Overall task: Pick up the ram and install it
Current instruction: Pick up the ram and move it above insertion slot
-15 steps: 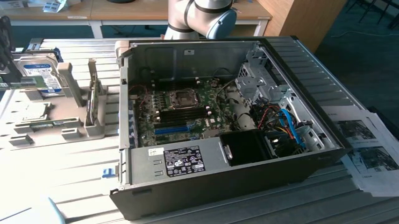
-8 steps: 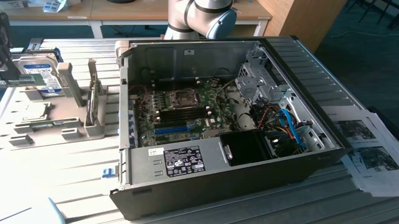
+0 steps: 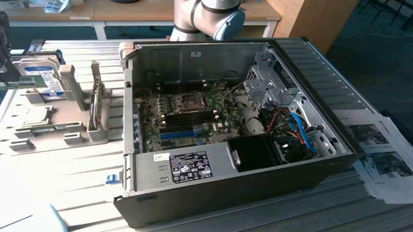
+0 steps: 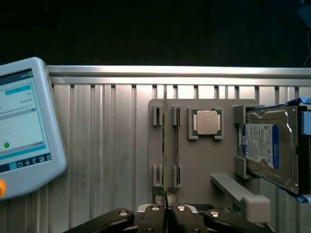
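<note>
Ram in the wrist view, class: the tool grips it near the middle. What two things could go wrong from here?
The ram is in the air above the holder; a knock might bend it. The tool pinches the ram only near its middle, so the long stick could swing or slip.

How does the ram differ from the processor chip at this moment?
The ram is a long thin green stick; the processor chip is square and silver. The ram is seen edge-on, its middle clamped between the fingers; the processor chip lies flat in its pocket on the gray holder, ungripped. Both are bare computer parts.
</note>
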`<state>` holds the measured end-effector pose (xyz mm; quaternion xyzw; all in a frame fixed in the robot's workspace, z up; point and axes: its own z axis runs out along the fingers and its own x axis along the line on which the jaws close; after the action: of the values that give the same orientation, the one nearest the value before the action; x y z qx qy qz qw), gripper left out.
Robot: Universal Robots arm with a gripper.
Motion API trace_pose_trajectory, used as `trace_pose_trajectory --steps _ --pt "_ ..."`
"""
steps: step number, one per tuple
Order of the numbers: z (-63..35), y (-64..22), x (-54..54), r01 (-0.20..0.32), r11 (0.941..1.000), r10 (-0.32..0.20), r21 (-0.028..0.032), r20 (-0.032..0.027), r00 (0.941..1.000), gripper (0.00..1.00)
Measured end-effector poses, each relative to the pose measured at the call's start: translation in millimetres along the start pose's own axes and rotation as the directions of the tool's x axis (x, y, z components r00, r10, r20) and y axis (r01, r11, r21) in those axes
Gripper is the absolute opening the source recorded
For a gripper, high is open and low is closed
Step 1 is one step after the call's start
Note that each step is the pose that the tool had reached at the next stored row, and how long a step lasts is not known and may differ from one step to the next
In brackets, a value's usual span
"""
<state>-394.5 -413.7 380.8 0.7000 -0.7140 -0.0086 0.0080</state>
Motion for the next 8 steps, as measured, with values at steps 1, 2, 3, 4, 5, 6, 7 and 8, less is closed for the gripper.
trace_pose_trajectory --steps 1,2,3,4,5,6,7,8 --pt "-0.1 0.0 0.0 0.0 1.0 0.0 -0.0001 0.0 1.0 0.12" --pt "-0.2 -0.2 0.0 0.0 1.0 0.0 -0.0002 -0.0002 1.0 0.12" --pt "-0.4 -0.5 0.0 0.0 1.0 0.0 -0.0004 -0.0002 1.0 0.12" --pt "-0.5 -1.0 0.0 0.0 1.0 0.0 -0.0003 -0.0002 1.0 0.12" --pt "-0.6 -1.5 0.1 0.0 1.0 0.0 0.0 -0.0001 1.0 0.12" --pt "-0.8 -2.1 0.0 0.0 1.0 0.0 -0.0001 -0.0001 1.0 0.12" --pt "-1.0 -2.7 0.0 0.0 1.0 0.0 -0.0001 -0.0001 1.0 0.12" --pt "-1.3 -3.3 -0.1 0.0 1.0 0.0 -0.0002 -0.0001 1.0 0.12"
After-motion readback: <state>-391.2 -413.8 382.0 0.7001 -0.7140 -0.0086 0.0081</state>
